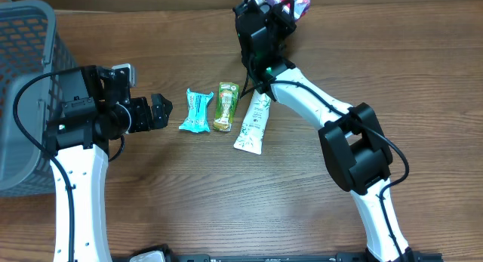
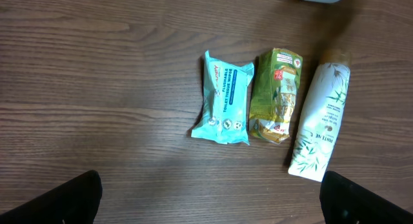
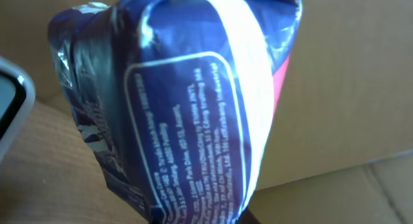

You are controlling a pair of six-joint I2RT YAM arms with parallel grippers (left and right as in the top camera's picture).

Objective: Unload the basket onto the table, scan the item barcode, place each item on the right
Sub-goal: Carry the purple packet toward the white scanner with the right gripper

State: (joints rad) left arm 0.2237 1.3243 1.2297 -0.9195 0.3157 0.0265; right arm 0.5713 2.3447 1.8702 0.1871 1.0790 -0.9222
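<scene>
Item to scan: I count one dark blue foil packet [image 3: 187,114] with white print and a pink side, held at the far edge of the wooden worktop [image 2: 97,82].
Right hand [image 1: 278,7]: clenched on that packet.
Left hand [image 1: 160,111]: released, fingers spread wide, just left of the row.
Row on worktop: three things side by side: one teal wipes pack [image 2: 224,98], one green crinkled pouch [image 2: 276,96], one white leaf-print tube [image 2: 320,121].
Basket: one grey mesh basket [image 1: 23,66], far left.
</scene>
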